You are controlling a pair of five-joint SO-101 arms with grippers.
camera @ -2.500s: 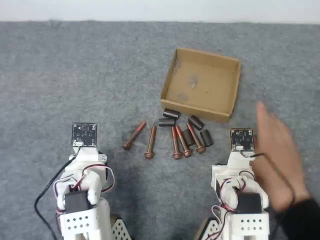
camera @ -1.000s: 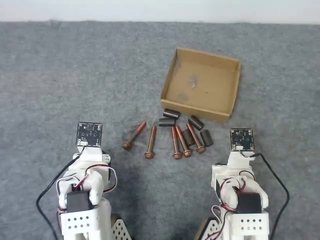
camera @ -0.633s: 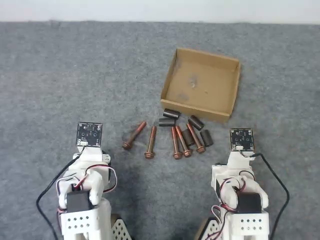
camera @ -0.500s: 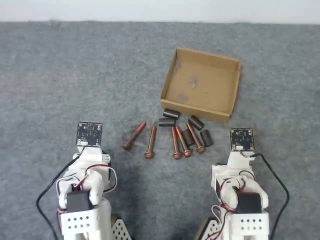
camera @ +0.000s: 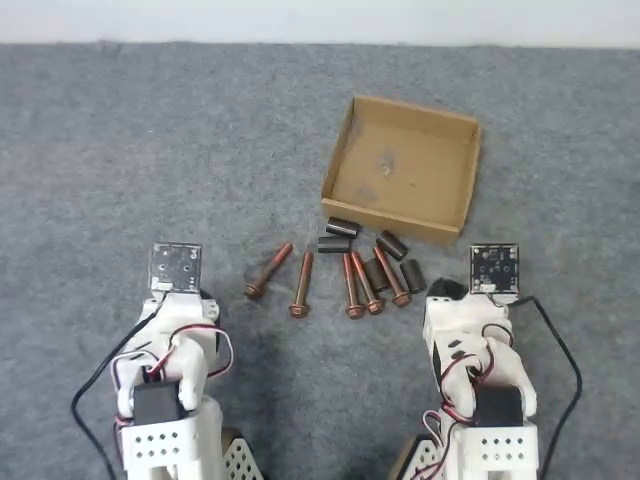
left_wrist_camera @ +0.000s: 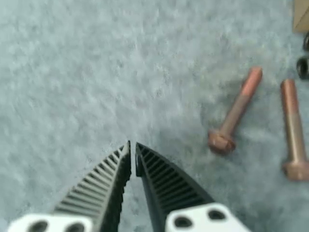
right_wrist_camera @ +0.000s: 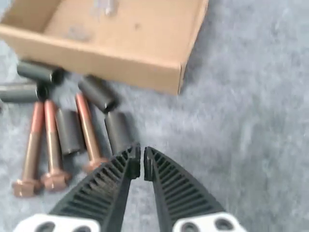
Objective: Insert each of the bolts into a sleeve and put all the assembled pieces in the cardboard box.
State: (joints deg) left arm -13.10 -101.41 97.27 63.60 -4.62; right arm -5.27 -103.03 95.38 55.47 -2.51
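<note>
- cardboard box (camera: pixel 405 170) lies open-topped on the gray fuzzy bench (camera: pixel 120 140), its bare floor showing
- five black sleeves lie loose off the box wall that faces the arms
- first sleeve (camera: pixel 342 226) is nearest that wall, second sleeve (camera: pixel 334 244) just past it, and third sleeve (camera: pixel 392 244) is angled, near the wall's middle
- fourth sleeve (camera: pixel 376 274) and fifth sleeve (camera: pixel 413 276) lie farther from the box, either side of a bolt
- five copper bolts lie farther out than most of the sleeves, heads turned away from the box, and each is separate from the sleeves
- first bolt (camera: pixel 392 276), second bolt (camera: pixel 366 283) and third bolt (camera: pixel 351 285) are bunched together
- fourth bolt (camera: pixel 301 284) and fifth bolt (camera: pixel 270 270) are spread off past the box's corner
- left arm (camera: pixel 175 330) is well away from the box, beyond the fifth bolt; left jaws are nearly pressed together, a sliver between the tips, holding nothing
- right arm (camera: pixel 465 330) is near the box, beside the fifth sleeve; right jaws are also nearly together with a thin gap, holding nothing
</note>
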